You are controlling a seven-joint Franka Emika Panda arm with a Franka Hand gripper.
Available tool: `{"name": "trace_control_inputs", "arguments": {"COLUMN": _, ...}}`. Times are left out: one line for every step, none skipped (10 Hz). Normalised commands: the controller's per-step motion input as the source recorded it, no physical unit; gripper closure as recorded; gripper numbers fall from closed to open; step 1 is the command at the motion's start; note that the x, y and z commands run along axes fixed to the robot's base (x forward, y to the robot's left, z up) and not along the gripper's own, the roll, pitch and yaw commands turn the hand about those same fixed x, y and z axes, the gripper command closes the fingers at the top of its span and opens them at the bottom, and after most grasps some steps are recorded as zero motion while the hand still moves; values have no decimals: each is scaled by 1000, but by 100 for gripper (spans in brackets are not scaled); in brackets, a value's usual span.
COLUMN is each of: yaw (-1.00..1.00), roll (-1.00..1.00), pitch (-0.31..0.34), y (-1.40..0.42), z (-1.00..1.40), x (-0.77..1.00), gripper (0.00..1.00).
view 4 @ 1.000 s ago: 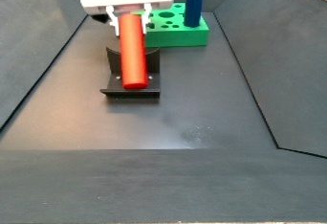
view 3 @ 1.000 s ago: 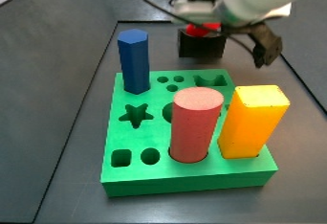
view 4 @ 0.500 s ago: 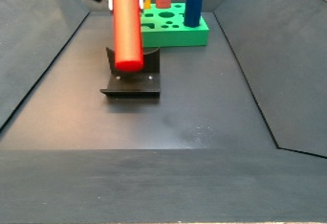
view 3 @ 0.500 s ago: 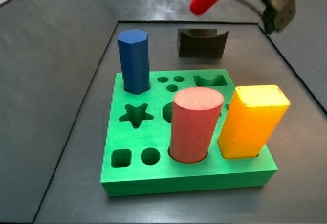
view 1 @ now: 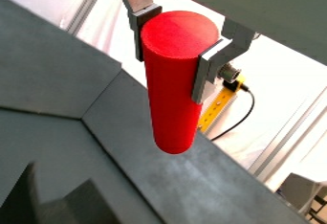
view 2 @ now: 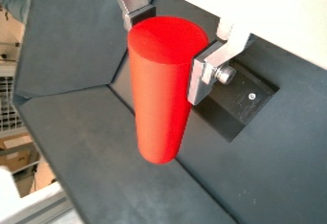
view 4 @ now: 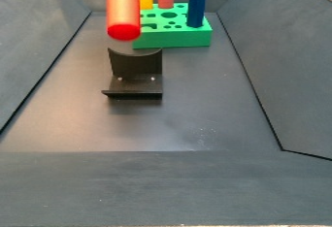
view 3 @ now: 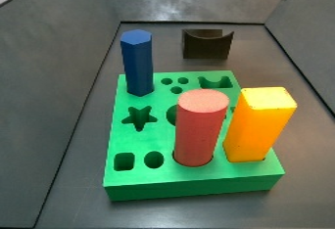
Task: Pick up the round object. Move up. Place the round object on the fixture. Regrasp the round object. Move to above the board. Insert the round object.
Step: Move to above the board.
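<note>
Clamping the round object (view 1: 173, 79) between its silver fingers (view 1: 212, 63), the claw (view 2: 170, 32) holds it near one end in both wrist views. Below the claw sits the fixture (view 4: 135, 73), with the board (view 4: 176, 29) just beyond it.

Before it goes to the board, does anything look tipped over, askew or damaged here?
Only the round object stands out. The tool grips the round object at its top end, hanging at a slant above the fixture. On the board, the blue, pink and yellow pegs stand upright.
</note>
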Motion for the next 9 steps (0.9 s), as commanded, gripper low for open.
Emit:
{"name": "trace_control_inputs", "arguments": {"yaw": 9, "roll": -44, "pitch": 96, "y": 12, "z": 315, "x": -27, "gripper": 100}}
{"name": "trace_control_inputs", "arguments": {"yaw": -86, "roll": -1000, "pitch": -21, "y": -1000, "z": 416, "x": -573, "gripper": 100}}
{"name": "trace_control_inputs", "arguments": {"yaw": -83, "roll": -1000, "pitch": -28, "y": -1000, "z": 394, "x": -571, "gripper": 100}}
{"name": "trace_control_inputs", "arguments": {"yaw": -85, "roll": -1000, "pitch": -37, "y": -1000, "z": 428, "x": -608, "gripper": 100}}
{"name": "trace_control_inputs", "arguments": {"yaw": -90, "roll": -1000, "pitch": -40, "y": -1000, "z": 421, "x": -627, "gripper": 100}}
{"name": "trace_control_inputs", "arguments": {"yaw": -92, "roll": -1000, "pitch": -36, "y": -1000, "z": 418, "x": -623, "gripper": 100}}
{"name": "trace_control_inputs", "arguments": {"yaw": -96, "roll": -1000, "pitch": -28, "y": -1000, "z": 429, "x": -633, "gripper": 100}}
{"name": "trace_control_inputs", "arguments": {"yaw": -96, "roll": -1000, "pitch": -24, "y": -1000, "z": 436, "x": -654, "gripper": 100}}
{"name": "trace_control_inputs", "arguments": {"yaw": -99, "roll": -1000, "pitch": -24, "y": -869, "z": 386, "x": -615, "gripper": 100}}
